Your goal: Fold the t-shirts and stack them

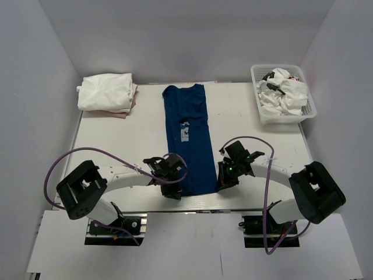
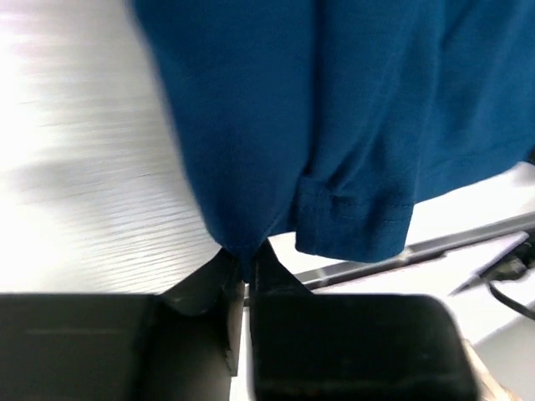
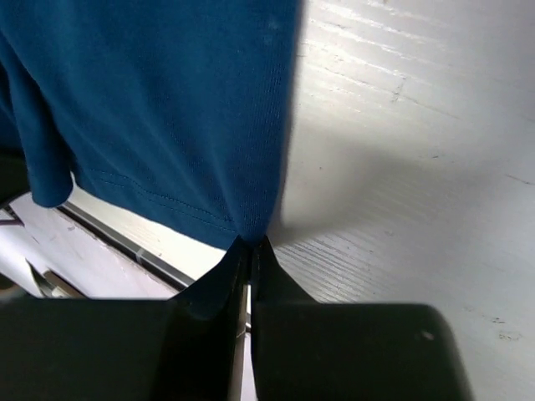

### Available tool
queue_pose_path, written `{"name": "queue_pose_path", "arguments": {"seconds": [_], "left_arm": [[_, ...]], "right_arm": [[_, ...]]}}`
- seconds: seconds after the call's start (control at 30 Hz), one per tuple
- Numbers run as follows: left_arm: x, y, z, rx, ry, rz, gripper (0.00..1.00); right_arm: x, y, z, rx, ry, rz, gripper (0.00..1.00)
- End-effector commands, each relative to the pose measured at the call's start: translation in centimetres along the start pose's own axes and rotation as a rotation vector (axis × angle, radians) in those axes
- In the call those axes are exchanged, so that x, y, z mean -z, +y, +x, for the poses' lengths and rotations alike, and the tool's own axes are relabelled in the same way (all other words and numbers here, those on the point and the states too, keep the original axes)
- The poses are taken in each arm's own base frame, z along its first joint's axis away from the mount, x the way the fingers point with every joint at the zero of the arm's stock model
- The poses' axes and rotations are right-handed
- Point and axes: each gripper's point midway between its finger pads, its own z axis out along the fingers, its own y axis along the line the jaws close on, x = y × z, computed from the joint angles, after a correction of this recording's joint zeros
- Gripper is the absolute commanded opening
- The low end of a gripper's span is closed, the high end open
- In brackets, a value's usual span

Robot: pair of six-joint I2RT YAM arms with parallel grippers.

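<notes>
We're gripping the navy tee w/ both grippers at its near end. The tee is lying as a long narrow strip down the middle of the table, far end twd the back wall, pale print facing up approx halfway along, near end reaching the table's front edge.

L gripper is pinching the near-left corner. In the left wrist view its fingers are sitting almost together w/ a bunch of blue cloth caught btwn the tips, and a stitched hem is showing just beside the pinch.

R gripper is pinching the near-right corner. In the right wrist view its fingers are pressing tight together on the cloth edge, right where the stitched hem is ending. Bare tabletop is showing to one side, the table's front rail below.

A white stack of folded tees is sitting at the far-left corner, w/ a pinkish layer peeking out underneath. More white tees are lying crumpled in the basket at the far-right corner. Both are well apart from the grippers.
</notes>
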Motion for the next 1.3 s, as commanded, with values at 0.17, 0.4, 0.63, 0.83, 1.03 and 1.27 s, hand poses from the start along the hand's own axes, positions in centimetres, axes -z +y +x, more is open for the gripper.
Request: {"name": "queue_pose_path", "arguments": {"seconds": [0.17, 0.4, 0.63, 0.83, 1.03, 1.27], "left_arm": [[3.9, 1.8, -2.0, 0.021, -0.172, -0.075, 0.56], [4.2, 0.9, -3.7, -0.021, -0.224, -0.067, 0.63], [1.1, 1.3, -3.2, -0.032, -0.158, -0.112, 0.43], [1.5, 0.9, -2.3, -0.03, -0.112, -0.113, 0.0], [3.4, -0.4, -0.1, -0.011, -0.056, 0.059, 0.0], [6.4, -0.4, 0.2, -0.007, -0.065, 0.04, 0.0]], "right_arm": [[0.7, 0.6, -0.7, 0.042, -0.053, -0.01, 0.0], [1.1, 1.4, -0.5, 0.059, -0.046, -0.044, 0.0], [1.1, 1.8, -0.6, 0.064, -0.035, -0.052, 0.0], [1.5, 1.6, 0.0, 0.067, -0.019, -0.025, 0.0], [3.3, 1.7, 2.1, 0.086, -0.001, -0.002, 0.0], [4.9, 3.5, 3.4, 0.094, 0.012, -0.049, 0.0]]}}
